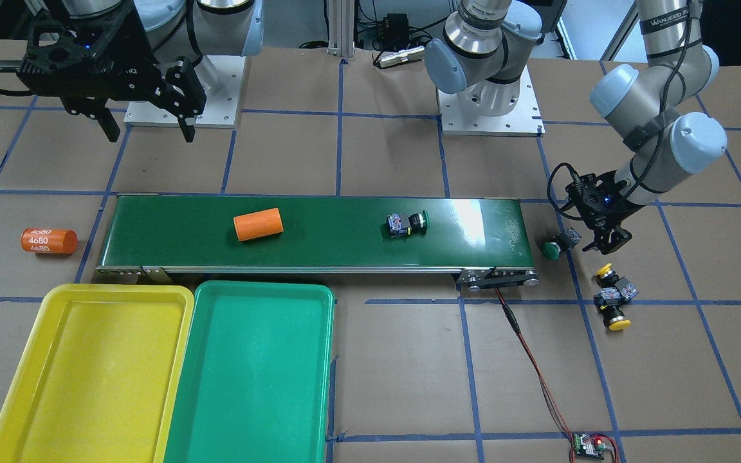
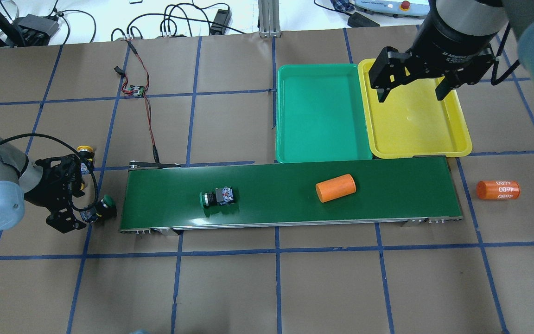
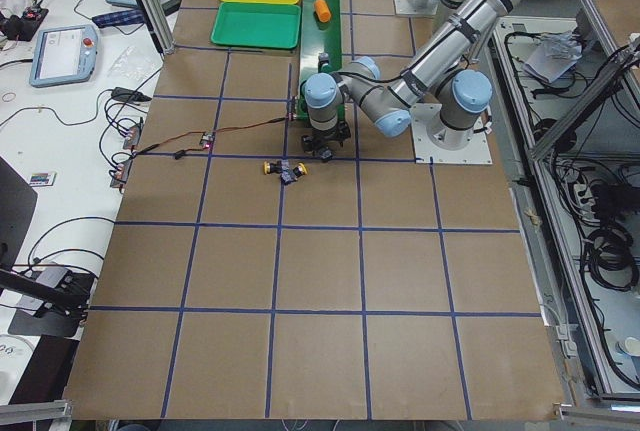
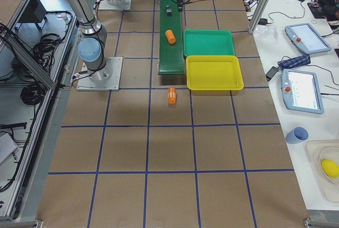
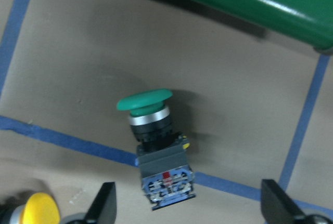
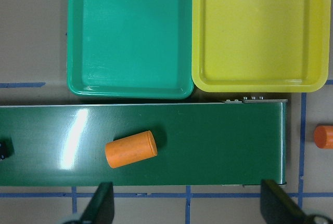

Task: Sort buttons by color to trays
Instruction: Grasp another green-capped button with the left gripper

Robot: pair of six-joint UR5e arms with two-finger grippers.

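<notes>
Left gripper [image 5: 190,198] fingers [image 5: 104,206] released, straddling green mushroom-cap black-bodied push-button [image 5: 155,146] lying on brown counter [image 5: 78,52], lined up for pickup; right gripper [image 2: 410,96] fingers released, empty, over green conveyor belt

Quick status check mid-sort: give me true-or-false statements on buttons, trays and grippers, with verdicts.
The green tray and the yellow tray are both empty. True.
A yellow button lies on the conveyor belt. False: the button on the belt is green; both yellow buttons lie on the table.
The left gripper is open over a green button on the table. True.
Both orange cylinders lie on the belt. False: the 4680 cylinder lies on the table.
The right gripper holds a button. False: it is open and empty.
</notes>
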